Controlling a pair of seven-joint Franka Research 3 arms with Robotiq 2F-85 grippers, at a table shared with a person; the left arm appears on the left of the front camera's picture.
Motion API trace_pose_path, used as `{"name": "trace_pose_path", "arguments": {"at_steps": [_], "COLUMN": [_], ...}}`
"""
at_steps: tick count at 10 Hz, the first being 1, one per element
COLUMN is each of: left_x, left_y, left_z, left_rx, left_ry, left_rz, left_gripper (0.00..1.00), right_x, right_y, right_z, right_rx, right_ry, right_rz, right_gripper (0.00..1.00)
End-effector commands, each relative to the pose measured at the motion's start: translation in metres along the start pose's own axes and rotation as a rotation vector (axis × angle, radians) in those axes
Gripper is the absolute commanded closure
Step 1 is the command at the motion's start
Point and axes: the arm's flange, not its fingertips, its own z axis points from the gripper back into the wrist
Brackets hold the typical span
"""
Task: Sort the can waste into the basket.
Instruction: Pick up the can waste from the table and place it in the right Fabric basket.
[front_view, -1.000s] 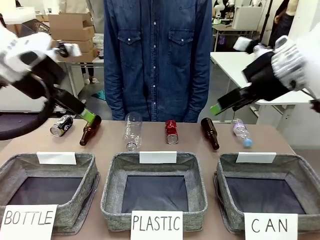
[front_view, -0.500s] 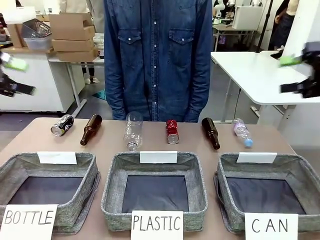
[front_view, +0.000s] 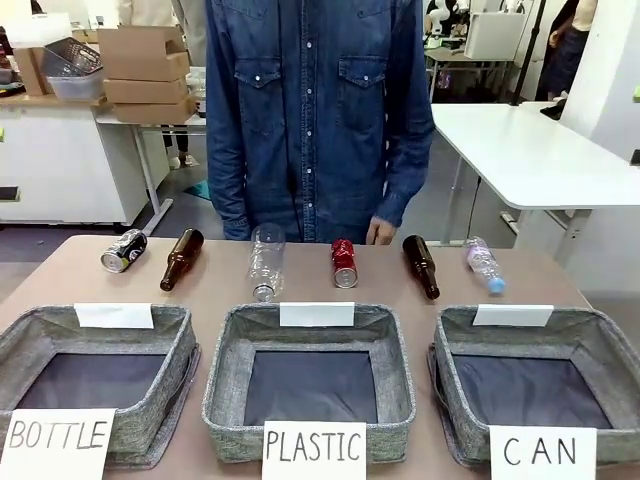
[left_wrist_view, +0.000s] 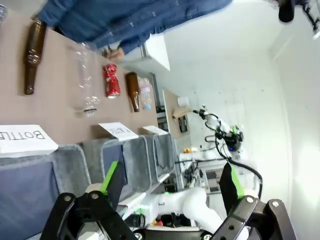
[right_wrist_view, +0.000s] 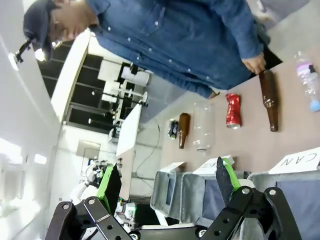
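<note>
Front view shows you the far row on the table (front_view: 215, 292), where the red can (front_view: 343, 264) and the dark can (front_view: 123, 250) lie on their sides among bottles (front_view: 181, 259), likely so you must pick them out. The red can is dented and sits mid-row; the dark can has a silver end and sits far left. The grey basket (front_view: 600, 332) with the "CAN" card (front_view: 541, 452) stands front right, likely close for easy drops. Your left end effector (left_wrist_view: 170, 172) and right end effector (right_wrist_view: 167, 170) are wide open and hold nothing.

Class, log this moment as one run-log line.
left gripper open, empty | right gripper open, empty | red can, black can lying on table | CAN basket: no cans yet
</note>
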Motion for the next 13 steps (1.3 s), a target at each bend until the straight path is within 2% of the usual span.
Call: {"name": "trace_pose_path", "arguments": {"at_steps": [1, 6, 7, 8, 9, 11, 12, 13], "left_x": [0.006, 0.006, 0.006, 0.006, 0.006, 0.006, 0.006, 0.006], "left_y": [-0.009, -0.009, -0.009, -0.009, -0.009, -0.009, -0.009, -0.009], "left_z": [0.001, 0.001, 0.001, 0.001, 0.001, 0.001, 0.001, 0.001], "left_rx": [-0.059, -0.059, -0.059, -0.059, -0.059, -0.059, -0.059, -0.059], "left_ry": [0.042, 0.042, 0.042, 0.042, 0.042, 0.042, 0.042, 0.042], "left_rz": [-0.046, -0.046, -0.046, -0.046, -0.046, -0.046, -0.046, -0.046], "left_gripper": [0.00, 0.00, 0.00, 0.00, 0.00, 0.00, 0.00, 0.00], "right_x": [0.001, -0.004, 0.001, 0.006, 0.010, 0.020, 0.021, 0.020], "right_y": [0.001, 0.002, 0.008, 0.014, 0.017, 0.010, 0.005, 0.008], "right_z": [-0.006, -0.005, -0.037, -0.069, -0.096, -0.128, -0.125, -0.089], "right_rx": [0.049, 0.032, -0.125, -0.210, -0.224, -0.318, -0.353, -0.235], "right_ry": [0.037, 0.048, 0.139, 0.225, 0.301, 0.328, 0.321, 0.320], "right_rz": [0.010, -0.018, 0.058, 0.132, 0.167, 0.132, 0.131, 0.134], "right_gripper": [0.00, 0.00, 0.00, 0.00, 0.00, 0.00, 0.00, 0.00]}}
